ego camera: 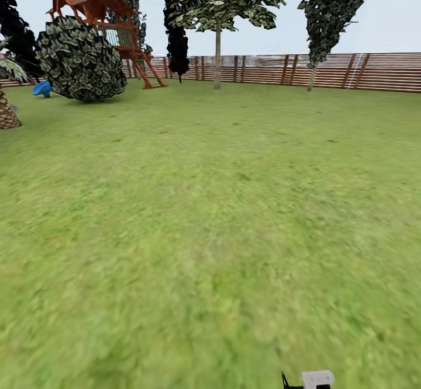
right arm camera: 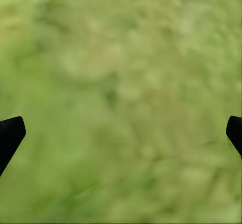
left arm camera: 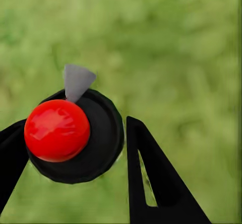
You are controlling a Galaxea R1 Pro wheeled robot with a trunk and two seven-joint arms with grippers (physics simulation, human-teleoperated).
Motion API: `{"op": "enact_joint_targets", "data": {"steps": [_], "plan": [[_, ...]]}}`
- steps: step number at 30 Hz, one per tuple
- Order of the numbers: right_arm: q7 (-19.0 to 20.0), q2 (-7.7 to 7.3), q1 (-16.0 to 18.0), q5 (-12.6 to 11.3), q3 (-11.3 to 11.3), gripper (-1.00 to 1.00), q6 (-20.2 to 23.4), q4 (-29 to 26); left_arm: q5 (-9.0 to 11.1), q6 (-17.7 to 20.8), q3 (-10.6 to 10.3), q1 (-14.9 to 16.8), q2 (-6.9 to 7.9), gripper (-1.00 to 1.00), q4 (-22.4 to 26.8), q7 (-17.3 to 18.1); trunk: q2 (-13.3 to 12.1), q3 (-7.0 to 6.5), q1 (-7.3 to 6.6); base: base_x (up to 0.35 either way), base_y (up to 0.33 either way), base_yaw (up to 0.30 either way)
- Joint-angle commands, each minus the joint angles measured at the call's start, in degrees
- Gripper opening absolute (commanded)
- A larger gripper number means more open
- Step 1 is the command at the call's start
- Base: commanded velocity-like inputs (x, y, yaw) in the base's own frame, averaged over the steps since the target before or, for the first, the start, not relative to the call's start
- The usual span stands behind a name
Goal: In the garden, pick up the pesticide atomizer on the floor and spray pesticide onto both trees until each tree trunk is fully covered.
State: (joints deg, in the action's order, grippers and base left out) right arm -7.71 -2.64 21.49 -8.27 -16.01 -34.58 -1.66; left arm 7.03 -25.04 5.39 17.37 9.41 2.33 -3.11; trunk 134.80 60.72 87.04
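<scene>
The pesticide atomizer [left arm camera: 58, 130] has a glossy red ball top on a black round body with a grey nozzle. My left gripper [left arm camera: 75, 133] is shut on it, one black finger against each side, above blurry grass. Across the lawn by the fence stand two trees: one with a thin bare tree trunk [ego camera: 217, 56] under a wide crown, the other [ego camera: 313, 73] further right with a tall narrow crown. Both are well away from me. My right gripper [right arm camera: 124, 128] is open, its fingertips [right arm camera: 10, 133] wide apart over bare grass.
A brown slat fence [ego camera: 374, 72] closes the far side. At the far left are a round leafy bush [ego camera: 80, 59], a red wooden play tower [ego camera: 99, 9], a blue object [ego camera: 42, 89] and a scaly palm stub [ego camera: 7, 114]. A black cypress [ego camera: 177, 47] stands by the fence.
</scene>
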Motion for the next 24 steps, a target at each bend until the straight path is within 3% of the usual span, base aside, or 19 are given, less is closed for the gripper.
{"op": "enact_joint_targets", "data": {"steps": [1, 24], "plan": [[-0.11, 0.00, 0.00, -0.52, -0.52, 1.00, -0.14, 0.00, 0.00, -0.18, 0.43, 0.03, -0.01, -1.00, -0.04, 0.12, 0.02, 0.05, 0.02, 0.338, 0.000, 0.000], [-0.11, 0.00, -0.03, -0.52, -0.52, 1.00, -0.14, 0.01, 0.00, -0.18, 0.47, 0.03, -0.01, -1.00, -0.04, 0.12, 0.02, 0.05, 0.02, 0.338, 0.000, 0.000]]}}
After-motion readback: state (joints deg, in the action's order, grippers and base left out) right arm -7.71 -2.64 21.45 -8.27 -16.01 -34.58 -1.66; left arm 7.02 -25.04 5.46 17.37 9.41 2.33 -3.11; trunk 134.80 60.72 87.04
